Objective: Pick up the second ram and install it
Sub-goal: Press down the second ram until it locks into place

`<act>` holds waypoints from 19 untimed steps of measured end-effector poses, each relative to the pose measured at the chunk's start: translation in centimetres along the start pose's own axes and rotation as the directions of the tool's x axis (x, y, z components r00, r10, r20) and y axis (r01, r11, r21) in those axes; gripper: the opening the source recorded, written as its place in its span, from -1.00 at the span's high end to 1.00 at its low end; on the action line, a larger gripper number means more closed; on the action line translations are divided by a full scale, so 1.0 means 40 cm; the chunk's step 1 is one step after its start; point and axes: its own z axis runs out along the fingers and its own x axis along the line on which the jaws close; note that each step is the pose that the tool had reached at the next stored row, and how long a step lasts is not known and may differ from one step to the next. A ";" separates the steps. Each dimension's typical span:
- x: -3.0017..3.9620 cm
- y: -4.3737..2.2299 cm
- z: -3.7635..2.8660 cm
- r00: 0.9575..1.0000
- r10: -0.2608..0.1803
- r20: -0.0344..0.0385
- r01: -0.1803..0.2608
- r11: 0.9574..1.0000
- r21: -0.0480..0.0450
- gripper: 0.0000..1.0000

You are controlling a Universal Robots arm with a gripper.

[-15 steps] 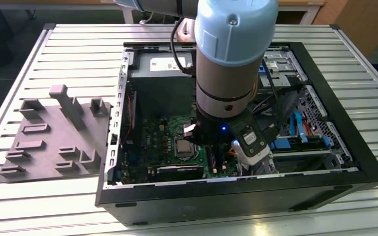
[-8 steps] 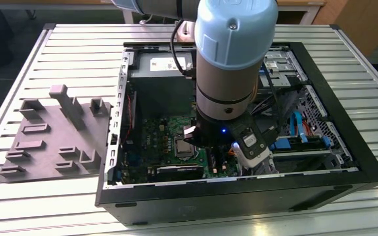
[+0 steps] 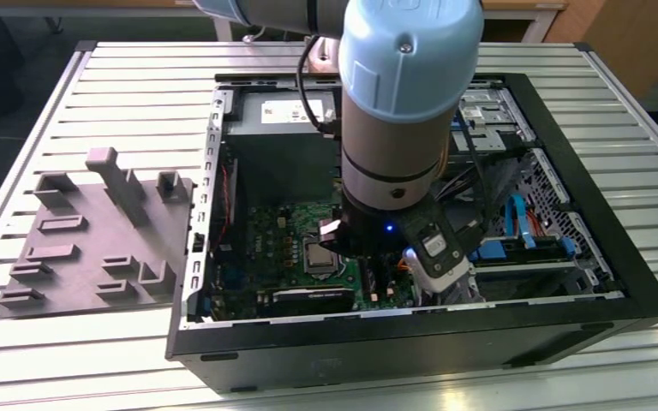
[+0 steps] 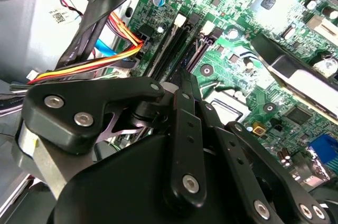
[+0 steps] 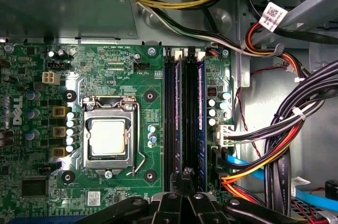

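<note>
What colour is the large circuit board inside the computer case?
Green; the circuit board shows best in the first wrist view.

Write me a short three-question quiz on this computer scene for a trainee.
1. Fill in: in the exterior view, the grey tray lies on the table to the ___ of the computer case.
2. True or false: the tray stands inside the computer case.
3. The gripper hangs over: A the memory slots; B the tray; C the processor socket.
Key: 1 left; 2 false; 3 A.
</note>
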 end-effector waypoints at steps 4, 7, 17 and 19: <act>0.000 0.000 0.005 1.000 0.000 0.000 0.000 1.000 0.000 0.79; 0.001 -0.001 0.008 1.000 0.000 0.000 0.000 1.000 0.000 0.79; 0.001 -0.001 0.015 1.000 0.000 0.000 0.000 1.000 0.001 0.79; 0.001 -0.001 0.018 1.000 0.000 0.000 0.000 1.000 0.001 0.79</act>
